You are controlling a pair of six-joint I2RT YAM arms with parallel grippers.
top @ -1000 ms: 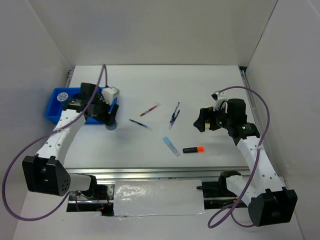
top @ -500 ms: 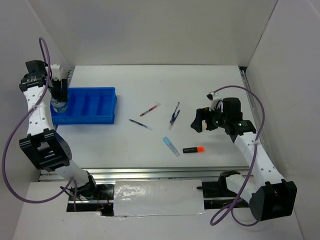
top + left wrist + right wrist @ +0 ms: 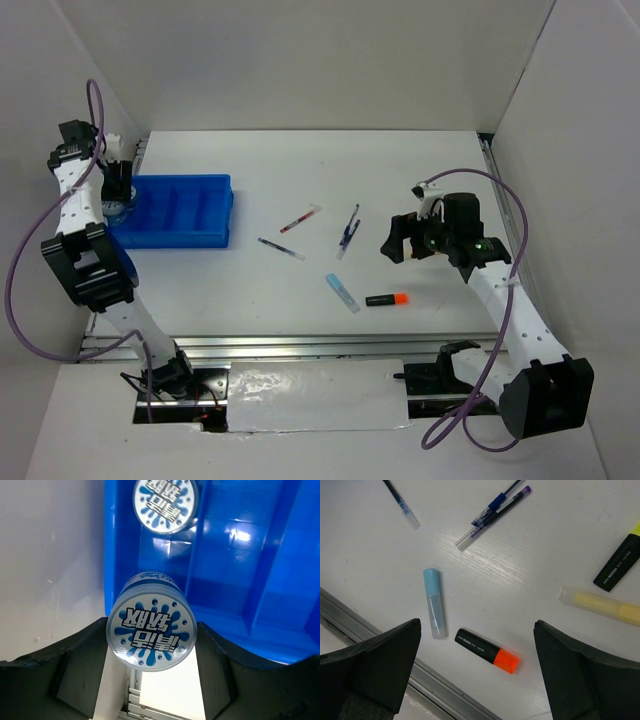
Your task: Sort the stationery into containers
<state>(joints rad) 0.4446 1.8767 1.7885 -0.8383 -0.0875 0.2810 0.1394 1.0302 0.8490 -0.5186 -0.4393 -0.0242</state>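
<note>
Left gripper [image 3: 151, 647]: we see round pot [image 3: 151, 632] clamped.
Right gripper [image 3: 476, 652]: wide apart, empty.
Change: pot now at tray's [image 3: 280, 580] 9 o'clock.

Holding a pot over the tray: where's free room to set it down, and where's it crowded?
Bare for the held pot: compartments of the blue tray right of the stored pot, and the strip of table between the tray and the blue pen. Crowded: mid-table, from the red pen to the orange highlighter.
</note>
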